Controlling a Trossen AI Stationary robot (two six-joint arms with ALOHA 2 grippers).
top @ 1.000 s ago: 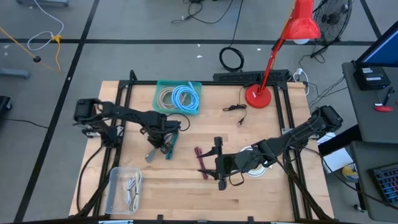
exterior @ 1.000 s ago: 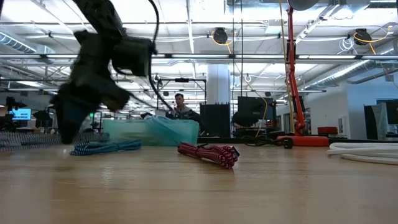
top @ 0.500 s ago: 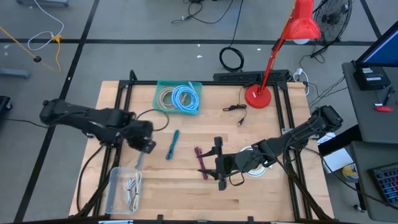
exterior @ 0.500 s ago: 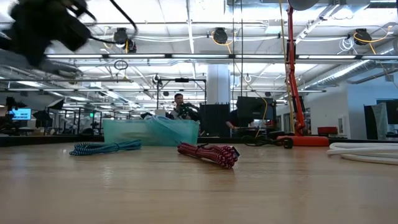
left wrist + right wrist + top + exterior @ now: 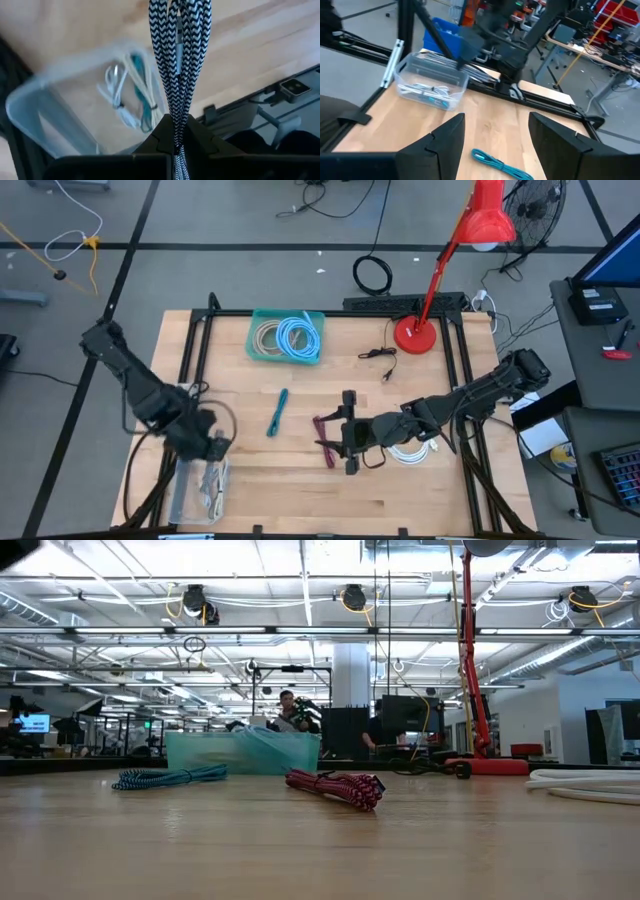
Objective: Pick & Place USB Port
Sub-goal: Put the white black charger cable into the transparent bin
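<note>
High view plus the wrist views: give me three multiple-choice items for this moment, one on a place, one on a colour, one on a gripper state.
1. The left gripper is over:
A the clear bin
B the teal tray
C the lamp

2. The cable it holds is:
A red
B black-and-white
C teal

3. The right gripper is:
A shut on a cable
B open, empty
C out of view

Key: 1 A, it hangs at the bin's far rim. 2 B, zigzag braid in the left wrist view. 3 B, fingers apart with nothing between.

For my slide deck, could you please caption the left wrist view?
Left pincer shut on a black-and-white braided cable, held above the clear plastic bin of cables.
</note>
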